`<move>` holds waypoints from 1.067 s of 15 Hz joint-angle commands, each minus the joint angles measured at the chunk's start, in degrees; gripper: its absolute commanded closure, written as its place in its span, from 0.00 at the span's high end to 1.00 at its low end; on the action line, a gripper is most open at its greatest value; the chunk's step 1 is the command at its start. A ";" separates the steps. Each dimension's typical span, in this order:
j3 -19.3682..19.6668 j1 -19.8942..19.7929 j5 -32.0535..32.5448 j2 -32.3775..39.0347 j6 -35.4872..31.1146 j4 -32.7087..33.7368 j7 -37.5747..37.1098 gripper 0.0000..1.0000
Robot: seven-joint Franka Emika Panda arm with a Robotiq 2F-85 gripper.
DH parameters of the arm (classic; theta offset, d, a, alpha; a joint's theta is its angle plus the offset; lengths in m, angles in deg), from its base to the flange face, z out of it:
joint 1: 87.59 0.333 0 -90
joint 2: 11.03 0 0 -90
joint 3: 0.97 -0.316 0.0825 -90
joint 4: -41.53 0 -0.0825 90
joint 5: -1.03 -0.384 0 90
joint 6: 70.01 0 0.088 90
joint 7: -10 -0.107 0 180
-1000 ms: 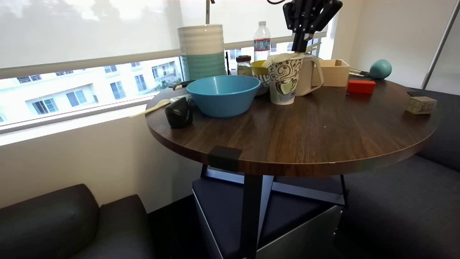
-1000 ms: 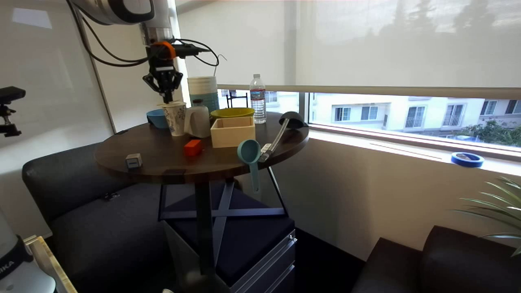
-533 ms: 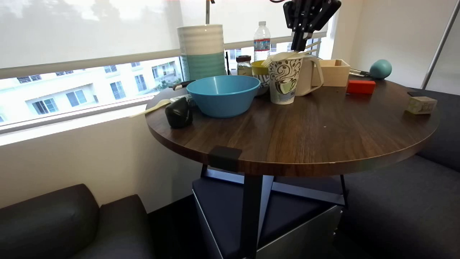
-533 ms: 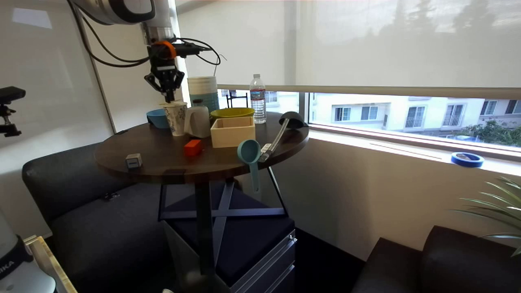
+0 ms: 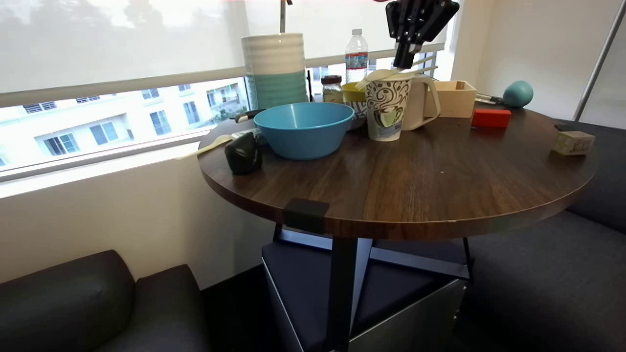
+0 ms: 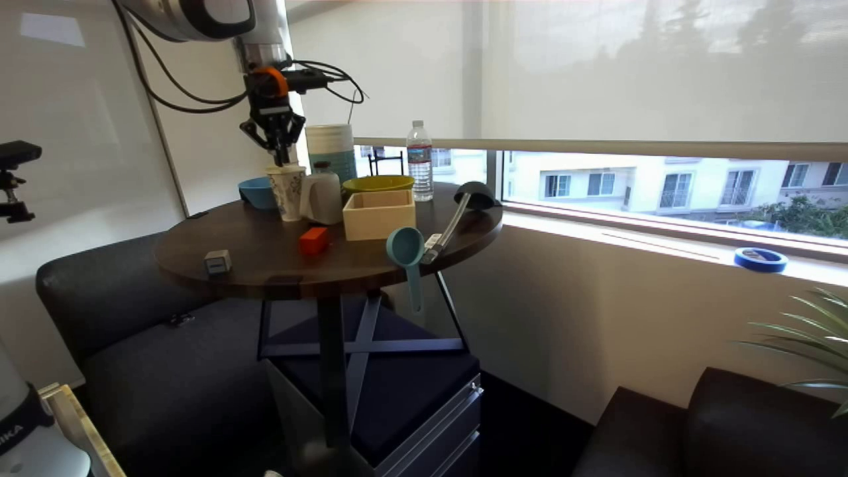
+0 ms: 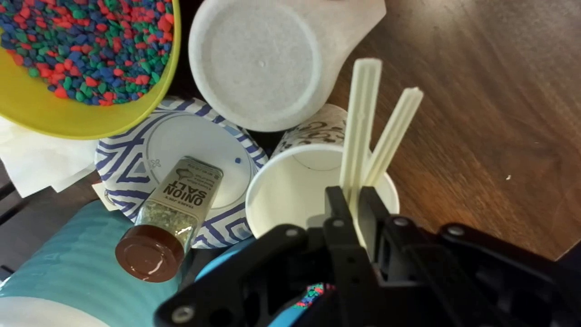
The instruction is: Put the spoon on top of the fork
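Cream spoon and fork are splaying over the paper cup; the claw is pinching tightly, apparently around the spoon (perhaps the fork too). Placing is seemingly happening; the next move is calling for steady alignment, then release.

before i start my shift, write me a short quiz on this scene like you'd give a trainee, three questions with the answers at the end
1. Multiple choice: which container is under the gripper?
a) blue bowl
b) patterned paper cup
c) yellow bowl

2. True or false: the gripper's jaws stand wide open, with nothing between them.

3. Fill in: in the wrist view, the brown-lidded jar bears a label reading "____ SALT".

Key
1. b
2. False: they are shut on a pale handle; which utensil it belongs to is unclear.
3. ONION
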 commanded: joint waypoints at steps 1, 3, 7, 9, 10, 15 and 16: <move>-0.48 -0.55 -0.42 1.01 -0.78 1.01 -1.85 0.03; -0.50 -0.59 -0.56 1.05 -1.04 1.06 -3.09 0.03; -0.54 -0.60 -0.86 0.92 -1.05 1.14 -5.87 0.03; -0.56 -0.63 -0.84 0.90 -0.98 1.12 -7.53 0.03; -0.51 -0.63 -0.85 0.88 -0.95 1.11 -8.09 0.03; -0.47 -0.56 -0.76 0.88 -0.60 1.10 -10.25 0.38; -0.47 -0.55 -0.71 0.86 -0.58 1.10 -10.47 0.45</move>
